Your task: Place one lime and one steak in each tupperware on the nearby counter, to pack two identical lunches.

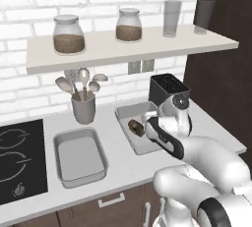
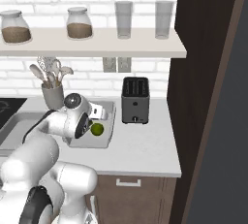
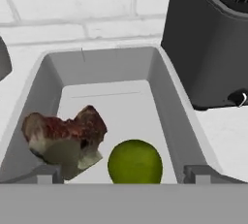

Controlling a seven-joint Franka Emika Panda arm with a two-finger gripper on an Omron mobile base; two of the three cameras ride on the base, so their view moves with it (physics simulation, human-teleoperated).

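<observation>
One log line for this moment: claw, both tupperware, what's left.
claw: open, holding nothing | right tupperware: steak and lime inside | left tupperware: nothing inside | left: second lunch

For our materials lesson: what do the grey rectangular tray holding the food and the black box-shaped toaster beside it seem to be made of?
The grey rectangular tray looks like matte plastic: flat even grey, no reflections, soft rounded corners. The black box-shaped toaster looks like dark satin metal or hard plastic: a faint sheen on smooth sides; which one is unclear.
</observation>
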